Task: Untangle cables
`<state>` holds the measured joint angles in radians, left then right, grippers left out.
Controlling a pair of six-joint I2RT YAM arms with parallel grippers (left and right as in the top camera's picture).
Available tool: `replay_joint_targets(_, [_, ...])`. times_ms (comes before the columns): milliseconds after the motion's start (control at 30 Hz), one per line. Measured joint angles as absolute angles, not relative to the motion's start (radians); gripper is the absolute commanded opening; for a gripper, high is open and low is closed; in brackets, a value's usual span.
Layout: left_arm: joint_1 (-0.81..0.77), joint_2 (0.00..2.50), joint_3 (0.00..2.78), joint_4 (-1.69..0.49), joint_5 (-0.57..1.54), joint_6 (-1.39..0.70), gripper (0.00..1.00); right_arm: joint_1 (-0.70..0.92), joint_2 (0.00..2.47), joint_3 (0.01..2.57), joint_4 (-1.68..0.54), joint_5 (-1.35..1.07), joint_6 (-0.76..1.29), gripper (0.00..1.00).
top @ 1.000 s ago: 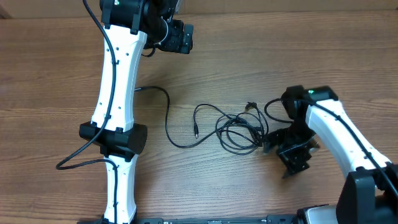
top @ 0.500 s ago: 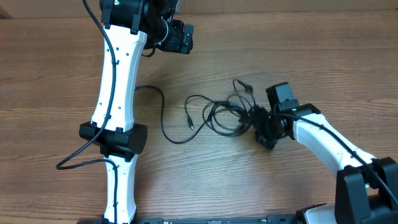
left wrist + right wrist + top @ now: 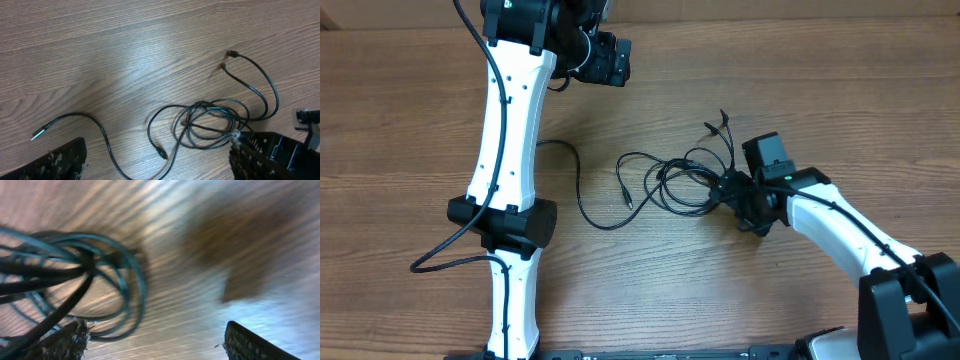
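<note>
Cables (image 3: 672,188) lie tangled at the middle of the tabletop (image 3: 840,90), light and limp by my judgement. My right gripper (image 3: 735,195) gapes wide at their right edge; the left gripper (image 3: 610,62) is wide too, far off. I'd pinch the loose plug end (image 3: 722,119).

R claw (image 3: 738,198) swung up-left into cables (image 3: 680,187), shoving them left, plug ends (image 3: 709,126) now farther up.

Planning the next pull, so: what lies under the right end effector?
The right end effector sits over the right edge of the thin black tangled cables; wrist view shows loops by one finger, bare brown wooden table between. Overhead, strands directly beneath are hidden.
</note>
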<state>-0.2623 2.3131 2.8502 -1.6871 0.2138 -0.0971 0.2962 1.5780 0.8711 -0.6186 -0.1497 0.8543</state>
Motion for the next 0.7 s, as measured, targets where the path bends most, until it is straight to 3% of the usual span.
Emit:
replay_joint_targets(467, [-0.262, 2.313, 2.85, -1.687, 0.215, -0.097, 0.91, 0.382, 1.74, 0.913, -0.409, -0.066, 0.888, 0.8])
replay_joint_targets(500, [-0.262, 2.313, 2.85, -1.689, 0.216, -0.097, 0.91, 0.382, 1.75, 0.926, -0.404, -0.063, 0.889, 0.7])
replay_joint_targets(567, [-0.262, 2.313, 2.85, -1.687, 0.216, -0.097, 0.91, 0.382, 1.761, 0.929, -0.4, -0.063, 0.878, 0.28])
replay_joint_targets(633, [-0.262, 2.313, 2.85, -1.688, 0.217, -0.097, 0.91, 0.382, 1.772, 0.932, -0.39, -0.056, 0.884, 0.04])
replay_joint_targets(700, [-0.262, 2.313, 2.85, -1.688, 0.217, -0.097, 0.91, 0.379, 1.788, 0.931, -0.393, -0.066, 0.889, 0.04])
